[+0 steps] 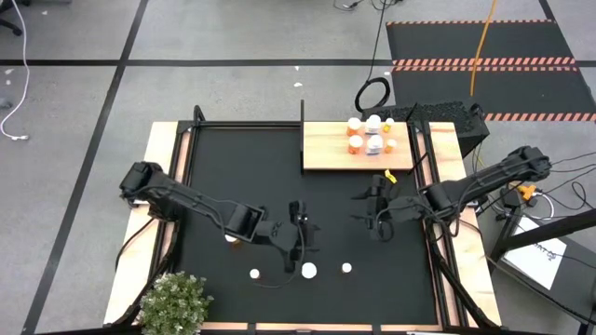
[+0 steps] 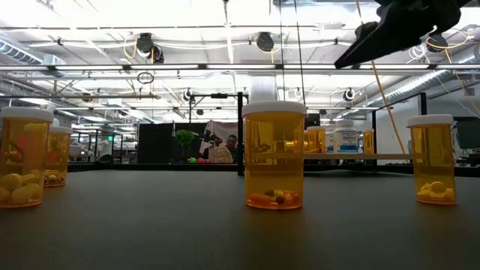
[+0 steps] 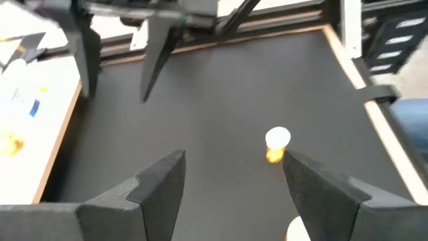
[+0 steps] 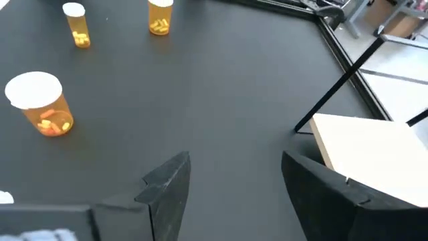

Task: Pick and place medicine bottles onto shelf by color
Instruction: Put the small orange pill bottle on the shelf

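Several medicine bottles (image 1: pixel 371 135) stand on their bases on the light-wood shelf (image 1: pixel 326 154) at the far right of the black mat. More orange bottles with white caps stand upright on the mat near its front edge (image 1: pixel 308 271) (image 1: pixel 346 268) (image 1: pixel 254 274). One more bottle (image 1: pixel 232 240) shows beside my left arm. My left gripper (image 1: pixel 303 233) hovers open above the mat's middle, and a bottle (image 3: pixel 277 144) stands ahead of its fingers. My right gripper (image 1: pixel 377 212) hangs open just in front of the shelf, nothing between its fingers (image 4: pixel 235 161).
A potted plant (image 1: pixel 174 302) stands at the table's near left corner. A dark upright post (image 1: pixel 302 116) rises at the shelf's left end. The black frame rails (image 1: pixel 424 167) run along the table's sides. In the low view, bottles (image 2: pixel 274 154) (image 2: pixel 22 157) (image 2: pixel 433 159) stand across the mat.
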Available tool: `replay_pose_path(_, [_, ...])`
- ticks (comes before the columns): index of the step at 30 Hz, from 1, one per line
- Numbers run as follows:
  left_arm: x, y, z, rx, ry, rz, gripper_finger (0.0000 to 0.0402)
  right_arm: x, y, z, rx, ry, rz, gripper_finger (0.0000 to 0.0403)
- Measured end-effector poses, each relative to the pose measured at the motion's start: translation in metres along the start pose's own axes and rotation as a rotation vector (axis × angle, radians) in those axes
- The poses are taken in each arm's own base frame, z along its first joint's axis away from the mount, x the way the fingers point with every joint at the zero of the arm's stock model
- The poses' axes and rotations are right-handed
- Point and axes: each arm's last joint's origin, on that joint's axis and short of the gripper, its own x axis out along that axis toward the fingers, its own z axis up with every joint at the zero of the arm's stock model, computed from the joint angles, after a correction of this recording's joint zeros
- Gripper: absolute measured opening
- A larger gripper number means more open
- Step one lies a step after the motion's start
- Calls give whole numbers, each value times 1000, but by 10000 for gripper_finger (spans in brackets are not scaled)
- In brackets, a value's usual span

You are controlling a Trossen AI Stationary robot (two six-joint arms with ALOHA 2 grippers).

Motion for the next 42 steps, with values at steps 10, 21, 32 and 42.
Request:
replay_pose_path(10, [-10, -12, 13, -68, -47, -30, 250, -17, -3, -7, 189, 73, 177, 231])
replay_pose_path(21, [13, -30, 2, -53, -26, -99, 250, -33, -12, -13, 260, 97, 164, 231])
replay_pose_path(32, [72, -49, 2, 12, 84, -172, 250, -34, -13, -14, 227, 98, 159, 231])
replay_pose_path(42, [121, -60, 6, 48, 226, -163, 250, -39, -16, -22, 248, 168, 144, 231])
